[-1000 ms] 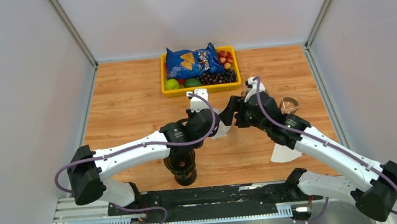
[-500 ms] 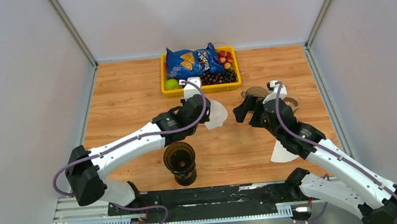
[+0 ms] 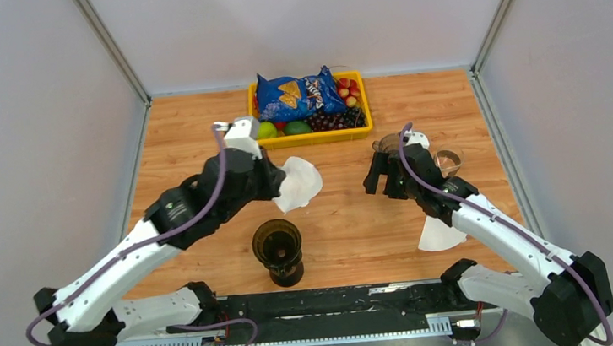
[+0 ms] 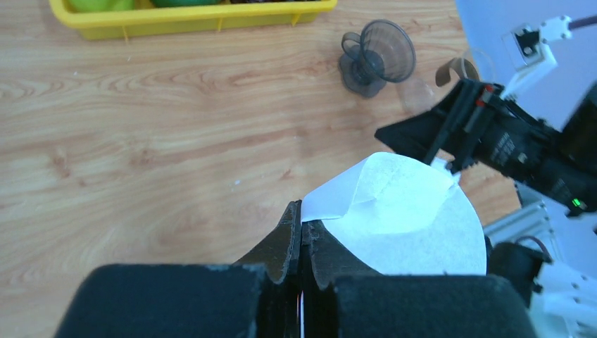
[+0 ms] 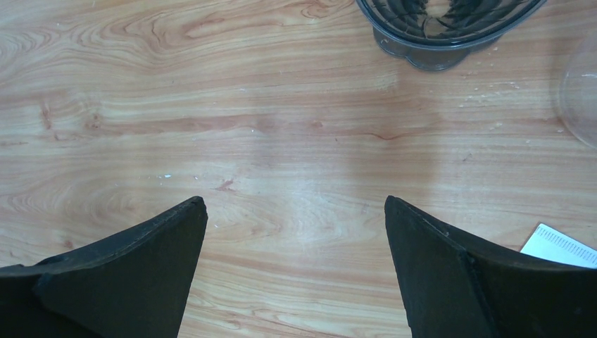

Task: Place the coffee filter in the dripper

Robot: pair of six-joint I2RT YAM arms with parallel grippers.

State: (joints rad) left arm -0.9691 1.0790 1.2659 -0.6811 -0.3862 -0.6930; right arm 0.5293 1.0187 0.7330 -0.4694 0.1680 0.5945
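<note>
My left gripper [image 3: 279, 182] is shut on the edge of a white paper coffee filter [image 3: 299, 183] and holds it above the table, behind a dark dripper [image 3: 277, 242] that stands on a dark base near the front edge. In the left wrist view the jaws [image 4: 301, 220] pinch the folded filter [image 4: 401, 218]. A second smoky dripper [image 3: 390, 143] stands on the table at the right; it also shows in the left wrist view [image 4: 376, 58] and the right wrist view [image 5: 450, 21]. My right gripper [image 3: 377, 180] is open and empty, just in front of that dripper [image 5: 296, 211].
A yellow basket [image 3: 311, 137] with a blue chip bag [image 3: 299, 95] and fruit stands at the back. A clear glass [image 3: 448, 161] stands right of the second dripper. Another white filter [image 3: 438, 235] lies flat under my right arm; its corner shows in the right wrist view [image 5: 563, 248].
My left gripper has carried the filter left and back, away from my right gripper. My right gripper has let go, opened and drawn back to the right.
</note>
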